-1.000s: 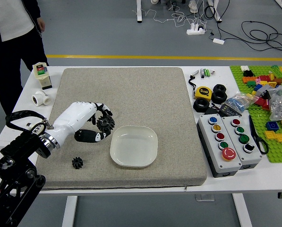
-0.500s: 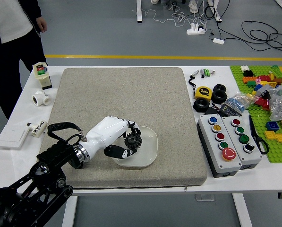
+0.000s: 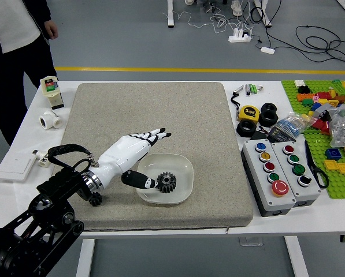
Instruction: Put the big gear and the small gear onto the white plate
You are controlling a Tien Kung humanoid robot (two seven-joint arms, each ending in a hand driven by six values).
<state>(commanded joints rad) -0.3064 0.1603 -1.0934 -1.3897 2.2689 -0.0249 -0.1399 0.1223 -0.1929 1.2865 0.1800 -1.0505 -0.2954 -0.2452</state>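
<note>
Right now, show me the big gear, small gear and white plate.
Big gear (image 3: 167, 182): head view, its middle.
Small gear (image 3: 95, 199): head view, its visible middle.
White plate (image 3: 184, 172): head view, bare inner floor.

Open mat (image 3: 189, 118) beyond plate (image 3: 181, 167); 2 button boxes (image 3: 263, 179) block right.

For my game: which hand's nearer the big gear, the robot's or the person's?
The robot's left hand, just beside the gear. The person's left hand is beyond the table.

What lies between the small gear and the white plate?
In the head view, only bare gray mat lies between the small gear and the white plate; the left hand reaches past on the far side.
</note>
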